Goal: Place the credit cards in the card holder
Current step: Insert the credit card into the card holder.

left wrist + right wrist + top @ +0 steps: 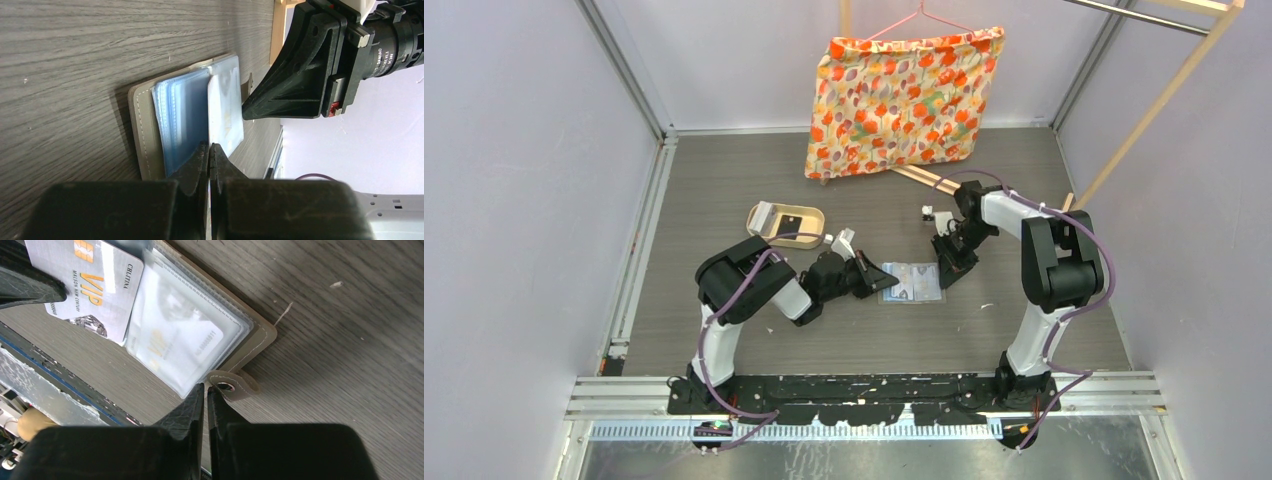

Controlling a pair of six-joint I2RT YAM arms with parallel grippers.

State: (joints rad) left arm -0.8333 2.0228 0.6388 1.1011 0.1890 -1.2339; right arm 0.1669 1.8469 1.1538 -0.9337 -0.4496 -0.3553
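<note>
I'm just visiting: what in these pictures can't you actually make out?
Top view: what lies in the tan tray is too small to identify.
Left wrist view: the near end of the card holder hides behind the left jaws.
Right wrist view: the VIP card is cut by the top edge and partly covered by the left jaws; its small print blurs.

Card holder [913, 283], tray [809, 213] on wooden table [724, 170]

Card holder [913, 283] on table [724, 180] centre — tray [808, 238] behind to its left, hanging cloth farther back.
</note>
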